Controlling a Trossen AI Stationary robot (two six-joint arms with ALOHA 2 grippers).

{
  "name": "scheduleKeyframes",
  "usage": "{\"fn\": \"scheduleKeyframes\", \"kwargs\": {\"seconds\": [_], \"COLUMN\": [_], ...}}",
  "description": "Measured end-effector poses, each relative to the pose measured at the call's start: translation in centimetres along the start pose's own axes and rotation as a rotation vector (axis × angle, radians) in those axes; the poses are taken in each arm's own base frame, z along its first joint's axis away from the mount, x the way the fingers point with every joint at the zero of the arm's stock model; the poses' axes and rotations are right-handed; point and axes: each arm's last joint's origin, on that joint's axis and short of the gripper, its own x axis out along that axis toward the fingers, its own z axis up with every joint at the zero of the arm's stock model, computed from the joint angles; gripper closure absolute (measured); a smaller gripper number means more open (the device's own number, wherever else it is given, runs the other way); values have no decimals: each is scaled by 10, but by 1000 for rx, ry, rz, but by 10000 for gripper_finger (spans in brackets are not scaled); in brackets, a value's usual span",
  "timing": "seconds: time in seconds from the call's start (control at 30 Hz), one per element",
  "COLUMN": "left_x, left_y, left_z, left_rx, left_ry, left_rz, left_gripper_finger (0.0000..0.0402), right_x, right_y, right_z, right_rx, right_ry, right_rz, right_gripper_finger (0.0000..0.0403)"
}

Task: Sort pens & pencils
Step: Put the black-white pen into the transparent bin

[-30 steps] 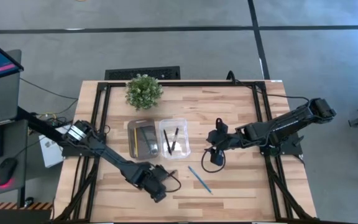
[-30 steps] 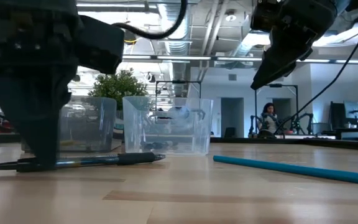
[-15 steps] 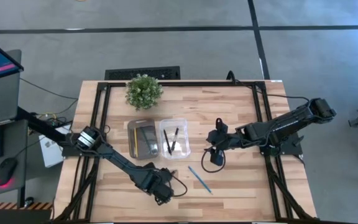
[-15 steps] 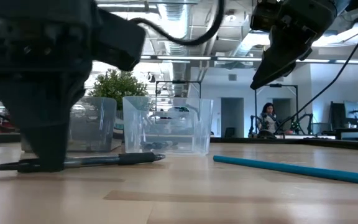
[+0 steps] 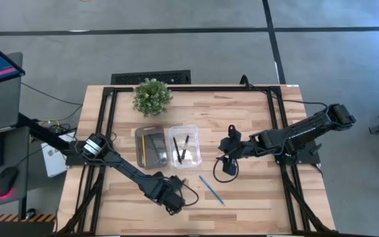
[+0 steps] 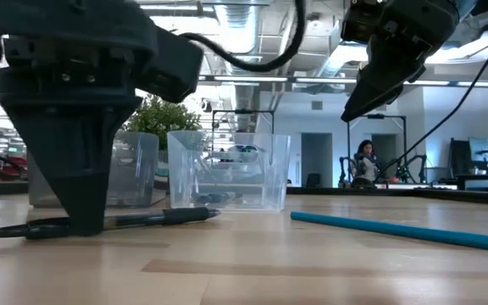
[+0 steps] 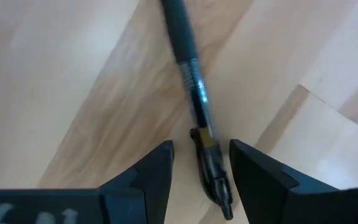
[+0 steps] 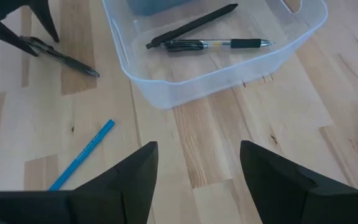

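The left tool [image 7: 199, 171] sits open around a black pen [image 7: 197, 118] on the table [image 7: 55, 81], not gripping yet. It straddles only the pen's tip, so the pen could slip out. The right tool [image 8: 194, 180] hangs open and empty.

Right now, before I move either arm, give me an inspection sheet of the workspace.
Surface: wooden table, bare in front.
Job's things: one black pen lying on the table; two pens in the right clear bin; blue pencil loose on the table; left clear bin contents unclear.
Clutter: potted plant at the back.
Hands: left hand open, fingers astride the loose pen; right hand open, raised beside the right bin.
Cables: black cable looping at the left wrist.
Surroundings: person seated far behind.
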Motion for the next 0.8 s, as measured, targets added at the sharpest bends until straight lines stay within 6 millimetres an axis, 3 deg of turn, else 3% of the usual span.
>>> {"fn": "scheduleKeyframes", "kwargs": {"seconds": [0.13,0.47,0.8], "left_x": [0,0,1], "left_y": [3,5,12], "left_z": [-2,1,9], "left_rx": [-70,-40,-54], "left_ry": [46,97,122], "left_rz": [24,-3,14], "left_gripper_finger": [246,249,335], "right_x": [0,0,0], "right_y": [0,0,0], "right_z": [0,0,0], "right_rx": [-1,-27,-28], "right_ry": [0,0,0], "right_rz": [0,0,0], "right_gripper_finger": [154,154,154]}}
